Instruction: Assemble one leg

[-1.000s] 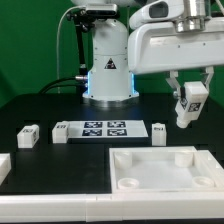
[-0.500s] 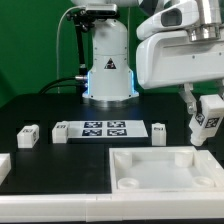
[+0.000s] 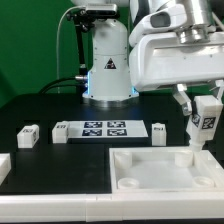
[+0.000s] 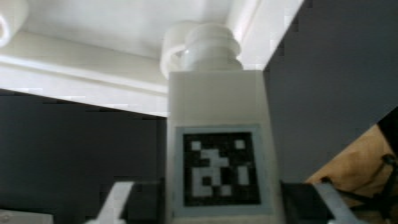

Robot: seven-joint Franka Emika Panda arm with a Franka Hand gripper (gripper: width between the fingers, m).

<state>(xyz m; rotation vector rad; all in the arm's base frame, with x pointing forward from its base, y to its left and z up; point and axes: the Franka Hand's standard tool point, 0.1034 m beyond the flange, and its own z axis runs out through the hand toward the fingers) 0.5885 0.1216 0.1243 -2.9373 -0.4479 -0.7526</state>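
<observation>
My gripper (image 3: pixel 200 107) is shut on a leg (image 3: pixel 205 122), a small white block with a black-and-white marker, and holds it upright just above the far right corner of the large white tray (image 3: pixel 150 158). In the wrist view the leg (image 4: pixel 217 120) fills the middle between my fingers (image 4: pixel 121 205), with its round peg end pointing at the tray's rim (image 4: pixel 89 70). Three more legs lie on the black table: one at the exterior view's left (image 3: pixel 27 135), one beside the marker board (image 3: pixel 60 131), and one to its right (image 3: pixel 160 132).
The marker board (image 3: pixel 100 128) lies flat in front of the robot base (image 3: pixel 108 70). Another white part (image 3: pixel 3 165) shows at the exterior view's left edge. The tray takes up the front right of the table.
My gripper has carried the leg toward the exterior view's right and lower, from above the table to just over the tray's far right corner.
</observation>
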